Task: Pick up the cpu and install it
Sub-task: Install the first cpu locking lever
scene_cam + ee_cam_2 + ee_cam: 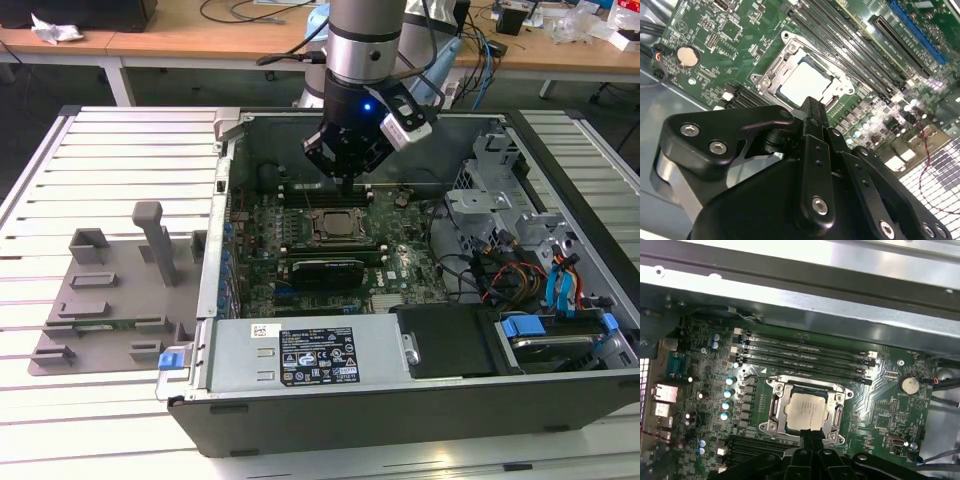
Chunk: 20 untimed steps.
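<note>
Your gripper (347, 183) has its fingers (812, 117) pressed together on nothing, poised just above the motherboard (880, 405). The cpu (806, 411) sits in its socket frame (775, 407) below the fingertips, inside the open computer case (400, 400).

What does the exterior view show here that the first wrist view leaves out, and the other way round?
Exterior view alone: the whole open computer case, the grey plastic tray at the exterior view's left of it, and the arm reaching down over the motherboard.

First wrist view alone: a close look at the coin cell battery and the rows of small capacitors beside the socket.

Both: the cpu already lying in its socket frame, memory slots alongside, and the gripper poised near the socket, not touching the chip.
</note>
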{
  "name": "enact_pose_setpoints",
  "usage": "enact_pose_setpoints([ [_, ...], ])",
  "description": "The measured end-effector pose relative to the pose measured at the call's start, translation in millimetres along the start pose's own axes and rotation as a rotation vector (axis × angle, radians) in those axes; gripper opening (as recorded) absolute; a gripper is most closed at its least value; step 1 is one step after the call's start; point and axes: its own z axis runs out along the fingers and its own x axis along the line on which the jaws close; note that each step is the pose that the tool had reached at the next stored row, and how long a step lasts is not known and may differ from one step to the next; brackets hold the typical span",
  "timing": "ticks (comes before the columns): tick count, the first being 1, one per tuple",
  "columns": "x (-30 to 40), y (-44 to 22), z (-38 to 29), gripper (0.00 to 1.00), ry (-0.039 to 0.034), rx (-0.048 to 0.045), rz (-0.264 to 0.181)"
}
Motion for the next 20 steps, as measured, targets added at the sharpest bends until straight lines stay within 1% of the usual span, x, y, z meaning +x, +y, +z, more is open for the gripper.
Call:
enact_pose_setpoints([
  [1, 0.0, 0.0, 0.0, 0.11, -0.0003, 0.0000, -0.008],
  [6, 0.0, 0.0, 0.0, 0.11, -0.0046, 0.0004, -0.118],
  [9, 0.0, 0.0, 0.0, 0.11, -0.0060, 0.0004, -0.150],
  [10, 0.0, 0.0, 0.0, 0.11, -0.0056, 0.0001, -0.144],
  [13, 0.0, 0.0, 0.6, 0.11, -0.0023, -0.0001, -0.057],
  [14, 0.0, 0.0, 0.9, 0.11, -0.0006, -0.0003, -0.012],
  [16, 0.0, 0.1, 1.1, 0.11, 0.0007, -0.0004, 0.022],
  [18, 0.0, 0.1, 1.4, 0.11, 0.0035, -0.0006, 0.091],
  [19, 0.0, 0.1, 1.5, 0.11, 0.0044, -0.0007, 0.116],
  [20, 0.0, 0.1, 1.5, 0.11, 0.0049, -0.0007, 0.129],
])
